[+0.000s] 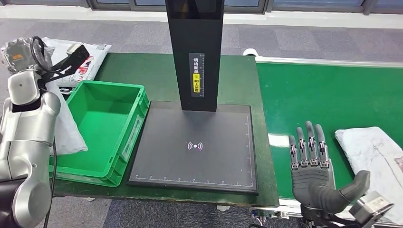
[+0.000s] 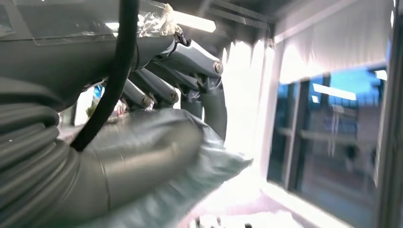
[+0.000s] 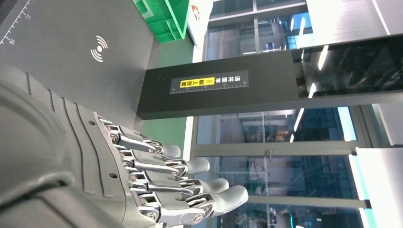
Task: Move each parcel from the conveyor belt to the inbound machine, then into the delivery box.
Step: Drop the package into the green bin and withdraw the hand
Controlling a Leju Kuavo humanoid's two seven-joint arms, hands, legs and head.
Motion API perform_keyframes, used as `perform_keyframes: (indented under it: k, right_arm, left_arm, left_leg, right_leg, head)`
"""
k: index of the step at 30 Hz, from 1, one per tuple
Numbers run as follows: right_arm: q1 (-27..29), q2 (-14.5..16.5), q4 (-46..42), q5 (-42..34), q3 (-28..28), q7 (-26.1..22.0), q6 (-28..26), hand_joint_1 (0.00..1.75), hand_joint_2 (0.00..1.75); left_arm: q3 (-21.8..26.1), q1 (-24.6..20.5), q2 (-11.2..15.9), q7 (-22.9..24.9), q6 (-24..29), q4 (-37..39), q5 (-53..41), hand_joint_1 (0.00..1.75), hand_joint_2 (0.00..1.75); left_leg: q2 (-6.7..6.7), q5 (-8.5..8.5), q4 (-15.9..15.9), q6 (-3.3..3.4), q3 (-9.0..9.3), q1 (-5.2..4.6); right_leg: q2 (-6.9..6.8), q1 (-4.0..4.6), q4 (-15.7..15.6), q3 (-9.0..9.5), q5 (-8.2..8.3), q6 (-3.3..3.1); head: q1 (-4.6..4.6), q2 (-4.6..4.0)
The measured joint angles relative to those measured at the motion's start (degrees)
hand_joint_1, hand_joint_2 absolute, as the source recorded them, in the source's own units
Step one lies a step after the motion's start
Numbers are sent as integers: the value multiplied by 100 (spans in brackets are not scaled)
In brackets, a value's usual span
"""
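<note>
A white parcel (image 1: 375, 154) lies on the green conveyor belt (image 1: 332, 95) at the right. My right hand (image 1: 311, 164) hovers open just left of it, over the belt's near edge, fingers straight and apart, thumb toward the parcel. The right wrist view shows the same spread right hand (image 3: 157, 190) holding nothing. My left arm (image 1: 26, 137) is raised at the far left, with a pale plastic parcel (image 1: 66, 128) hanging beside it at the green box's left wall. In the left wrist view my left hand (image 2: 157, 95) grips that crinkled parcel (image 2: 190, 185).
The inbound machine's black scan plate (image 1: 195, 147) with its black post (image 1: 196, 52) stands mid-table. The green delivery box (image 1: 97, 164) to its left is empty. More bagged parcels (image 1: 76, 57) lie behind the box at the back left.
</note>
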Motion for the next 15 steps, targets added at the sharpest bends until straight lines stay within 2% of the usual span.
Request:
perform_keyframes:
  k: [4,15]
  right_arm:
    - [-11,9,3,19,-42,31,29,0,0]
    - [-24,28,2,26,-153,96,51,0,0]
  left_arm:
    - [40,15,-171,-349,-212,-4,422,0,0]
    - [48,11,-374,-377,-302,-120,521,0,0]
  left_leg:
    - [-1,0,1,0,-2,-1]
    - [2,0,0,-2,-1,1]
  right_leg:
    - [-1,-1,0,0,0,0]
    - [2,2,1,-5,2,-3]
  head:
    - [0,0]
    - [0,0]
